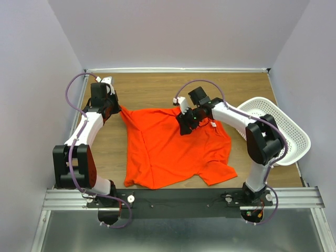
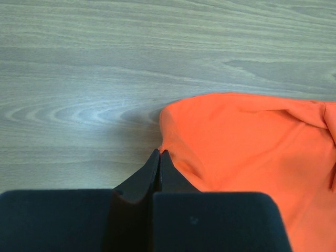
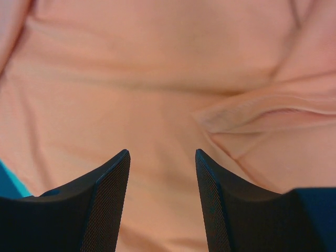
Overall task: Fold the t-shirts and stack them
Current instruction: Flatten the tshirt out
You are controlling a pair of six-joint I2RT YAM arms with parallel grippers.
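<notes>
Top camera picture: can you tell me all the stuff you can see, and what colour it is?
t-shirt: one, bright orange, spread out in the middle of the table.
basket: one, white with little holes, at the table's right edge.
table: one, light brown wood, under everything.
left gripper: one, black, shut on the t-shirt's far-left corner.
right gripper: one, black, open, over the far part of the t-shirt.

White-and-black arms (image 1: pixel 86 128), purple cables (image 1: pixel 67 94), black left pincer (image 2: pixel 159 154) and right pincer (image 3: pixel 163 155)
</notes>
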